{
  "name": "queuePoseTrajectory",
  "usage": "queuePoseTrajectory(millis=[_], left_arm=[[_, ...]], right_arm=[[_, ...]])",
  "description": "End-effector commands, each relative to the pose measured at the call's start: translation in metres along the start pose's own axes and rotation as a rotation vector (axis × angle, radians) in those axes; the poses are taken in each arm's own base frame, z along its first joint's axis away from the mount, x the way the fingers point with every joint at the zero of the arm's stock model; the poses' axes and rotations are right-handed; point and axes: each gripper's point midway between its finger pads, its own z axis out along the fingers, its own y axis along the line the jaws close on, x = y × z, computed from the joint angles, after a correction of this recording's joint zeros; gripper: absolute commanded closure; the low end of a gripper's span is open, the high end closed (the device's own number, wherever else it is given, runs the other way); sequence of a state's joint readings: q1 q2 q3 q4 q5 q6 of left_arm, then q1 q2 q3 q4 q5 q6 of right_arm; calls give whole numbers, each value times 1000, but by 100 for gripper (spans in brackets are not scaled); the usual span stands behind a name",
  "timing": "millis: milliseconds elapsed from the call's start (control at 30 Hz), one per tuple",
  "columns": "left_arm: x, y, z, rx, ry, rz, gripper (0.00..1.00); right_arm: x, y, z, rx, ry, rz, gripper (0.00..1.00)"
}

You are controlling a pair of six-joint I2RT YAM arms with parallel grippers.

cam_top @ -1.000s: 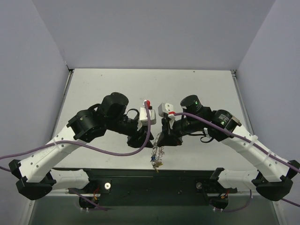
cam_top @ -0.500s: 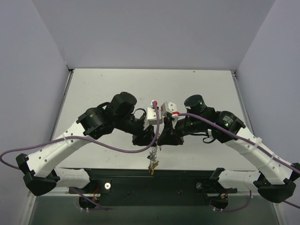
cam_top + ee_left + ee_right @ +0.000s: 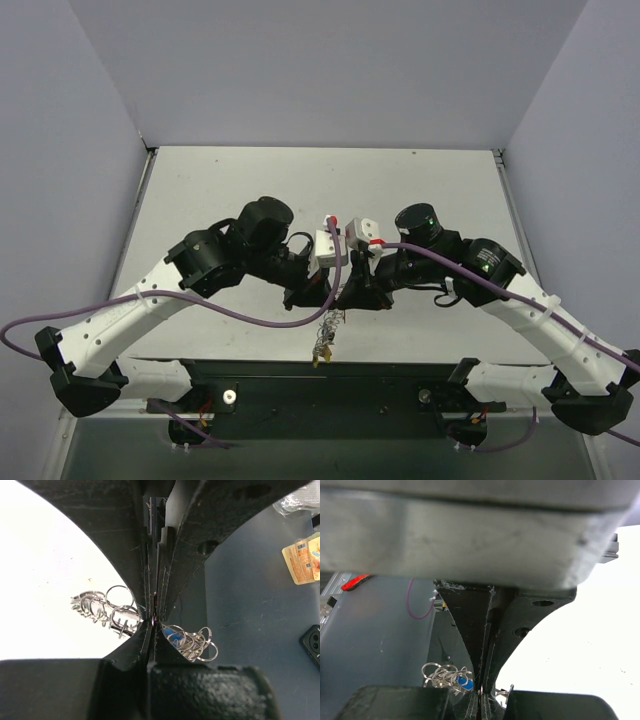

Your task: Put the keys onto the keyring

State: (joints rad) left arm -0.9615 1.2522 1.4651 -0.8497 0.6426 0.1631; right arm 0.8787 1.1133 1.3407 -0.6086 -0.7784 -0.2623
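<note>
My two grippers meet tip to tip above the table's front edge. The left gripper [image 3: 324,299] is shut, with a thin wire of the keyring pinched at its tips [image 3: 153,622]. The right gripper [image 3: 350,298] is also shut, on the same wire [image 3: 480,691]. The keyring [image 3: 326,330] hangs below them as a bunch of small silvery loops with a gold-yellow tag [image 3: 320,352] at the bottom. Loops spread to both sides of the left fingers [image 3: 135,555]. One key with a blue head [image 3: 173,631] sits among the loops [image 3: 445,675]. Other keys are too small to tell.
The white table [image 3: 300,190] stretches away behind the arms, with grey walls on three sides. The black base rail [image 3: 330,385] runs right under the hanging bunch. On the floor beyond the table edge lie an orange packet [image 3: 302,560] and a black object [image 3: 312,642].
The left arm has swung right to meet the right gripper, and its jaws have closed on the keyring wire. The hanging bunch shifted slightly left. The right gripper stayed shut.
</note>
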Motion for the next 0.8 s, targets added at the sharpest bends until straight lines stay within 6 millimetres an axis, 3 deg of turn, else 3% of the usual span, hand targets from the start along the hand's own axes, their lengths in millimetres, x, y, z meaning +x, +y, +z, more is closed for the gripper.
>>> queuePoseTrajectory(millis=[0, 33, 133, 400, 433, 533, 767], left_arm=[[-22, 2, 0, -11, -87, 55, 100], [-22, 3, -1, -27, -94, 55, 100], [-27, 4, -4, -50, -135, 59, 100], [-46, 6, -12, -104, -290, 85, 100], [-42, 9, -10, -114, -294, 79, 100], [-53, 10, -14, -136, -379, 107, 100], [-71, 2, -28, -140, -532, 118, 100]], right_arm=[[-20, 6, -6, -1, -85, -67, 100], [-19, 5, -6, 2, -86, -67, 100], [-21, 4, -8, 22, -107, -79, 83], [-34, 4, -26, 105, -207, -116, 59], [-39, 6, -34, 132, -239, -131, 49], [-44, 4, -43, 183, -301, -140, 43], [-47, -1, -40, 201, -329, -123, 43]])
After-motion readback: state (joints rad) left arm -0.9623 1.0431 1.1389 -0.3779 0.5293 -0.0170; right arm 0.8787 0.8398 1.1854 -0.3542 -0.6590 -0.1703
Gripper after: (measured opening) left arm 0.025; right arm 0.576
